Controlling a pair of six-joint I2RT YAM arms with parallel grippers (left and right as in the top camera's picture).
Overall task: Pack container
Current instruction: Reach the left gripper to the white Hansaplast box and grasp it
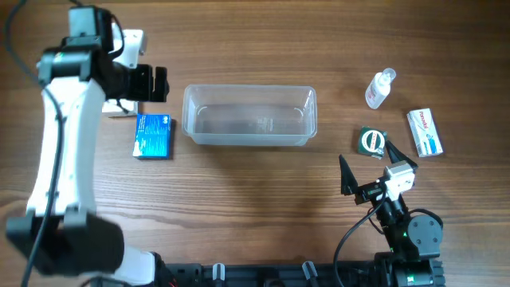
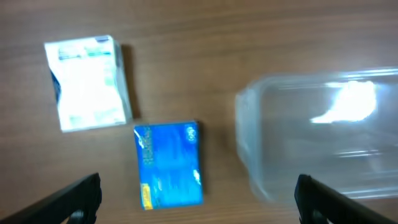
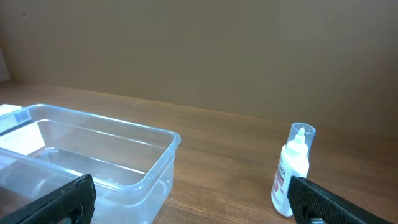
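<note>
i see the tub [image 1: 249, 115] on a wood-grain table [image 1: 255, 187], tan wall [image 3: 199, 50] far behind; left gripper [image 2: 199, 200] and right gripper [image 3: 193, 204] both spread apart.

Wooden tabletop [image 1: 255, 199]: blue box [image 1: 152, 135] at 9 o'clock; squeeze bottle [image 1: 380, 88], square green item [image 1: 371, 141], white-red box [image 1: 425, 132] at 3 o'clock.

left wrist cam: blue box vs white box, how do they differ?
Colour: the blue box is blue with pale print; the white box is white with blue-green print.
Position: the blue box lies nearer the container; the white box lies farther from it.
Thickness: the white box shows a tall side face; the blue box looks flatter.
Shared: both rectangular, flat on the table, outside the container.
</note>
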